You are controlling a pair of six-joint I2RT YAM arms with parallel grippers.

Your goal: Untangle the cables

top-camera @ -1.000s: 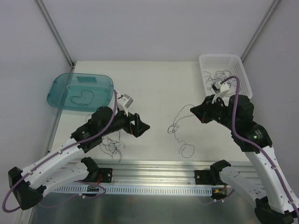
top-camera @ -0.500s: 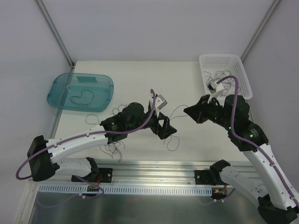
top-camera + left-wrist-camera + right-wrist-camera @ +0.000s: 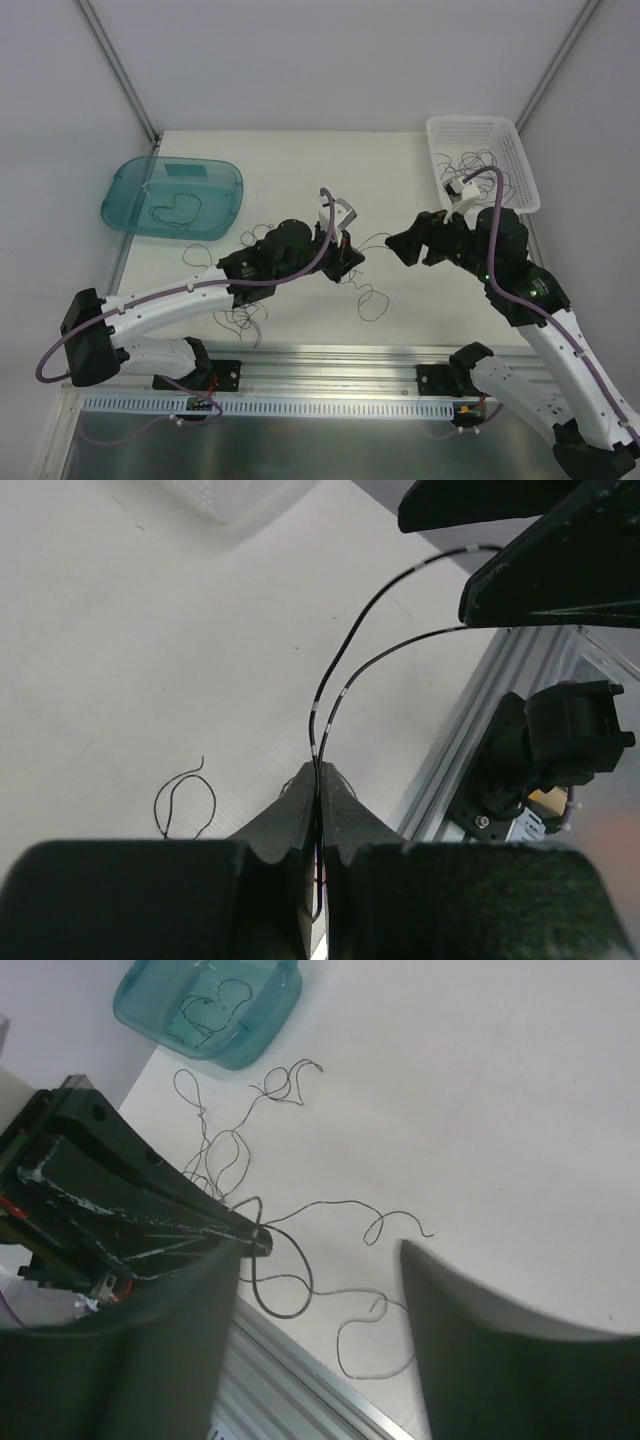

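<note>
My left gripper [image 3: 352, 258] is shut at mid-table on one of the thin dark cables [image 3: 318, 720]. Two strands rise from its closed tips [image 3: 320, 776] toward the right gripper's fingers [image 3: 545, 575]. The right gripper [image 3: 400, 246] hovers just to the right, open, nothing between its fingers [image 3: 440, 1300]. In the right wrist view the held cable [image 3: 300, 1290] trails from the left gripper [image 3: 262, 1240] in loops over the table. A loop [image 3: 372, 302] lies below both grippers. More cables [image 3: 245, 312] sit tangled beside the left arm.
The teal tray [image 3: 115, 205] at the left holds one curled cable [image 3: 178, 210]. The white basket [image 3: 470, 122] at the back right holds several cables. An aluminium rail [image 3: 330, 355] runs along the near table edge. A short stray cable [image 3: 185, 800] lies on the table.
The left arm swung from the left to mid-table and shut on the cable. The right gripper, shut on that cable before, has opened and shifted slightly left.
</note>
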